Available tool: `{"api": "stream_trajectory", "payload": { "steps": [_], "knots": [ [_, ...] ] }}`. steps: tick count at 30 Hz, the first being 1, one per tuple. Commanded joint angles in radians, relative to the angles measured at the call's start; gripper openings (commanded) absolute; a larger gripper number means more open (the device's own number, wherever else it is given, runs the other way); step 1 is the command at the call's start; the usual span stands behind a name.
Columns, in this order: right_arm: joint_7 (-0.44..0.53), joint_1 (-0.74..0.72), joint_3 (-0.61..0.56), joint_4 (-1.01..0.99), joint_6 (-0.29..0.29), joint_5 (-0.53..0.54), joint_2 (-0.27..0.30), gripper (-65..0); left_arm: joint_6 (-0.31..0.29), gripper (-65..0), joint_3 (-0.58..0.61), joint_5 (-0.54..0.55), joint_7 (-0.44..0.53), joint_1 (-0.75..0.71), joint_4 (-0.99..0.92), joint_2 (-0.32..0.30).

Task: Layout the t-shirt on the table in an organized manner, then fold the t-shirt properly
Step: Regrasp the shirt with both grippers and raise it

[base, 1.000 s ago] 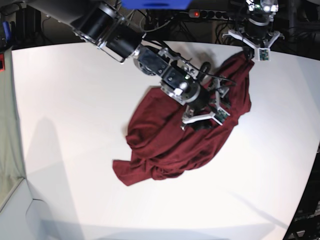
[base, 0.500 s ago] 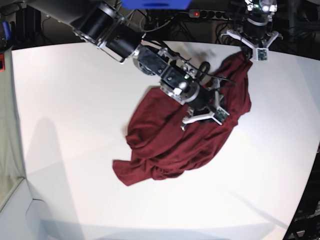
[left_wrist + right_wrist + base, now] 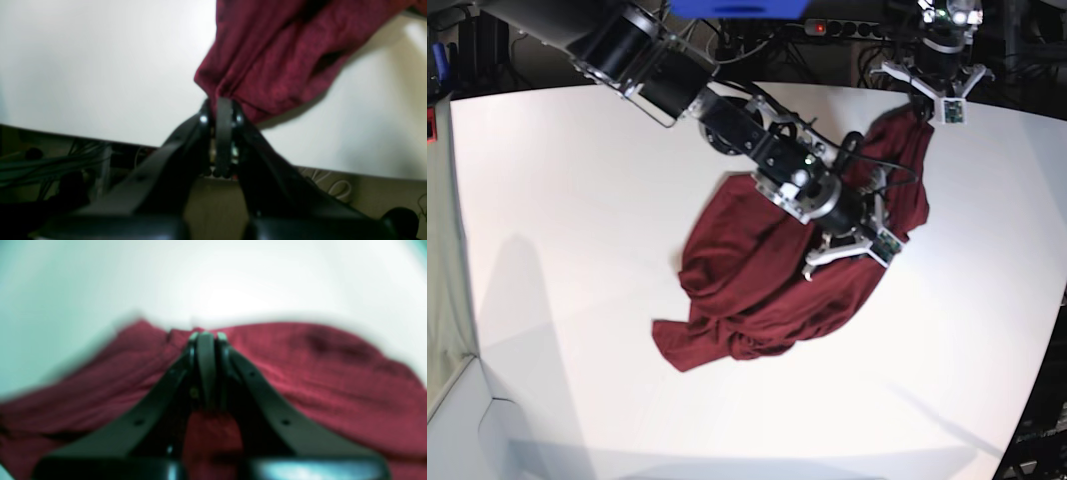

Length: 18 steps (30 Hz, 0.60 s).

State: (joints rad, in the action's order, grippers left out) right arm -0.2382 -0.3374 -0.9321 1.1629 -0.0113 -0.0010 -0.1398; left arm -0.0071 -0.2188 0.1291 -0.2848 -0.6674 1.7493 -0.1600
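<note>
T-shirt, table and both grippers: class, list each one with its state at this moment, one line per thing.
t-shirt: crumpled in a heap, not laid flat or folded, pinched at two places.
table: white top, bearing the t-shirt.
left gripper: shut on a bunched edge of the t-shirt near the table's far edge.
right gripper: shut, fingertips pressed into the t-shirt; blurred, so a hold on the fabric is likely, not certain.

- Beyond the far edge of the work surface, a dark, cluttered backdrop with tangled black cables (image 3: 757,45).
- A power strip (image 3: 842,28) lies back there, its red switch lit.
- A blue panel (image 3: 737,7) at the top edge.
- Left side: a pale grey-green surface (image 3: 442,280).
- Bright, even overhead light; soft shadows.
</note>
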Motion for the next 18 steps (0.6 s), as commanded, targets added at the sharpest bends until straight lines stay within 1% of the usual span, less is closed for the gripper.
{"api": "stream_trajectory", "payload": {
  "steps": [1,6,9,13,16,18],
  "knots": [
    [0.015,-0.025,0.008,0.041,-0.002,0.000,-0.017,-65.0,0.002,-64.8,-0.004,-0.001,0.026,0.007,0.038,-0.005],
    [0.013,-0.032,0.064,0.117,-0.002,0.000,-0.017,-65.0,0.005,-64.8,-0.009,-0.001,0.026,0.056,0.131,-0.005],
    [0.017,-0.068,0.074,0.148,-0.002,0.000,-0.017,-65.0,0.006,-64.8,-0.046,-0.001,0.026,0.114,0.196,-0.003],
    [0.012,-0.156,0.094,0.194,-0.002,0.000,-0.017,-65.0,0.003,-64.8,-0.098,-0.001,0.026,0.206,0.265,0.035],
    [0.010,-0.231,0.129,0.206,-0.002,0.000,-0.017,-65.0,0.003,-64.8,-0.143,-0.001,0.028,0.282,0.278,0.052],
    [0.013,-0.282,0.166,0.206,-0.002,0.000,-0.017,-65.0,0.003,-64.8,-0.178,-0.001,0.028,0.340,0.278,0.052]
  ]
}}
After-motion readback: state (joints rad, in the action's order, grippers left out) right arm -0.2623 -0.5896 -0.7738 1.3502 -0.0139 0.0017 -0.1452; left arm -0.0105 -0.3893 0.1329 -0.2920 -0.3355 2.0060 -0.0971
